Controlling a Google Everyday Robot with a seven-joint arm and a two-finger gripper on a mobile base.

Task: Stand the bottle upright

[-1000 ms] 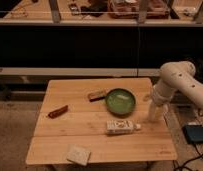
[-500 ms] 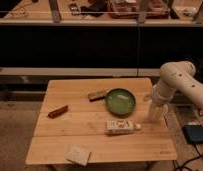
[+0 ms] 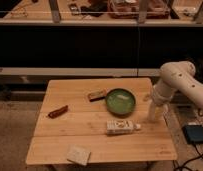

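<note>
**Q:** Where is the bottle [image 3: 120, 126]?

**A:** I note it lying on its side on the table [image 3: 85, 136], just on the camera's side of the green bowl [image 3: 120, 101], with its cap end toward the table's right edge.

**Q:** And the gripper [image 3: 155, 116]?

**A:** I see it raised at the table's right edge, near the cap. The jaws are spread wide and nothing is held. A tan block [image 3: 78, 154] sits at the front edge and a brown bar [image 3: 97, 95] lies left of the bowl.
</note>
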